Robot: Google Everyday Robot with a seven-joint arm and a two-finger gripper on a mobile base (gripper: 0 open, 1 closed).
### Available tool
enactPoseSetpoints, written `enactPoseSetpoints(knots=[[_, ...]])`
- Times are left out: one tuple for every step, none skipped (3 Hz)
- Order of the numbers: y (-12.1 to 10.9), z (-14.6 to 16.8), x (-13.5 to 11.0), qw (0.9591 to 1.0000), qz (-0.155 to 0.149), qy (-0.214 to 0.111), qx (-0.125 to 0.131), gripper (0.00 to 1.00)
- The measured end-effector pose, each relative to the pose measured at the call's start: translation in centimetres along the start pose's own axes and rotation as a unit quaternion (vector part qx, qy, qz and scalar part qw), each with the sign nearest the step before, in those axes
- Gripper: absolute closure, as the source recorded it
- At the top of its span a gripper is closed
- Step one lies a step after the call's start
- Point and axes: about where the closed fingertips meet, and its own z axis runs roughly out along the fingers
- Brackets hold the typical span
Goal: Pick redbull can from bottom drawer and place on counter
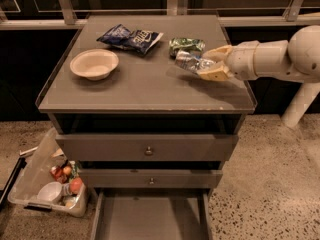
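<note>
The redbull can (190, 61), slim and shiny silver-blue, lies tilted between the pale fingers of my gripper (209, 64) over the right side of the counter (150, 91). The gripper is shut on the can and reaches in from the right on a white arm (270, 59). The can's far end is close to the green-and-silver can; I cannot tell whether the can rests on the counter. The bottom drawer (150, 216) stands pulled open at the bottom of the view, its grey floor bare.
A dark blue chip bag (130, 36) lies at the back of the counter and a beige bowl (94, 64) on its left. Two upper drawers with round knobs (148, 151) are shut. A clear bin (47, 184) of items sits on the floor at left.
</note>
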Motion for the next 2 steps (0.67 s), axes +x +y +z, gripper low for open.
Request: enactPoseSetpoints(knots=[[0.7, 1.9, 0.4, 0.9994, -0.005, 0.03, -0.015, 1.0], [1.4, 3.1, 0.2, 0.9989, -0.009, 0.032, -0.033, 1.0]])
